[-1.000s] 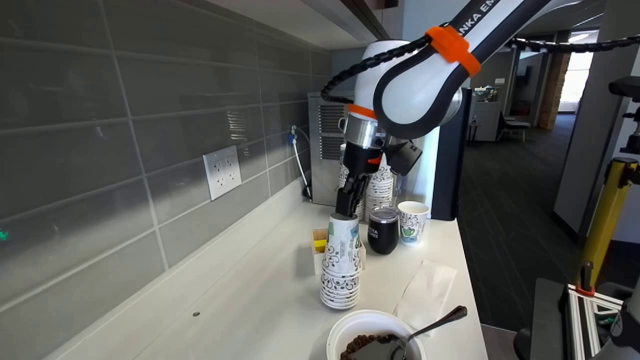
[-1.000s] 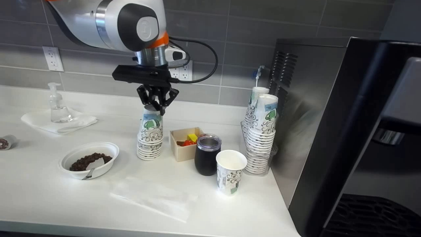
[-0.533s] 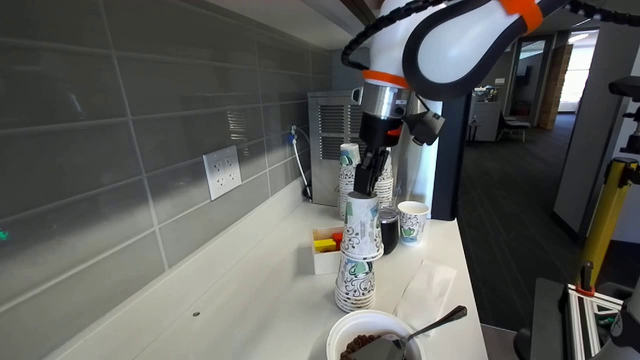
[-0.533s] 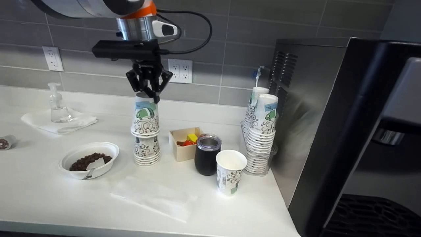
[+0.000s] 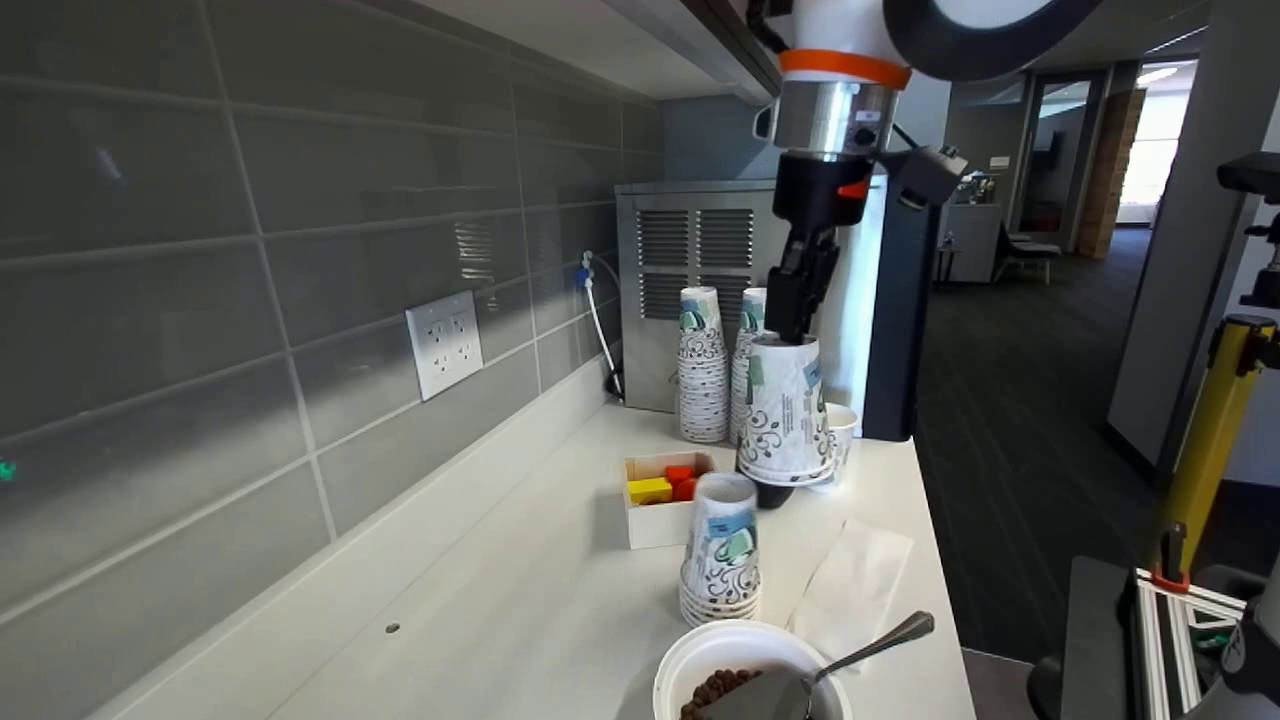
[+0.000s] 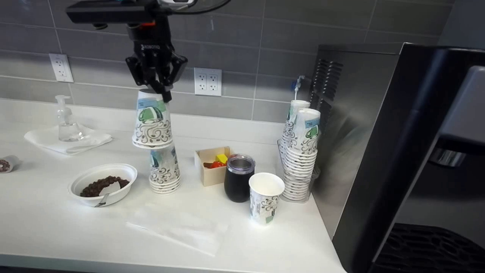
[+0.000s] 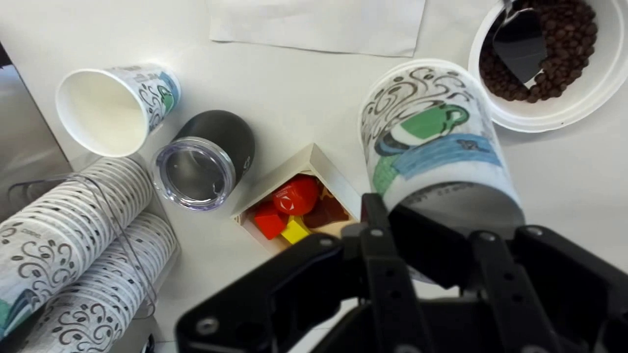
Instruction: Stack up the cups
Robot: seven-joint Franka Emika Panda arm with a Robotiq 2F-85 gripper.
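My gripper (image 5: 792, 328) is shut on the base edge of an upside-down cup (image 5: 785, 415), one finger inside the recessed base. Double rims at its lower edge suggest nested cups. It hangs in the air, also seen in an exterior view (image 6: 152, 123) and the wrist view (image 7: 431, 122). An upside-down stack of cups (image 5: 724, 560) stands on the counter, apart from the held cup; the held cup hides its top in an exterior view (image 6: 165, 170). A single upright cup (image 6: 265, 206) stands near the tumbler. Tall nested columns of cups (image 6: 301, 163) stand in a holder by the machine.
A black tumbler (image 6: 238, 184) and a small box (image 6: 212, 176) with red and yellow items stand behind the stack. A white bowl (image 6: 129, 176) with a spoon (image 5: 880, 640) is close to the stack. A napkin (image 6: 182, 231) lies in front. A steel machine (image 6: 352, 113) stands beside the columns.
My gripper has risen with the held cup, drawing it up off the stack, moving right in one exterior view and left in another. The remaining stack has shifted slightly the same way.
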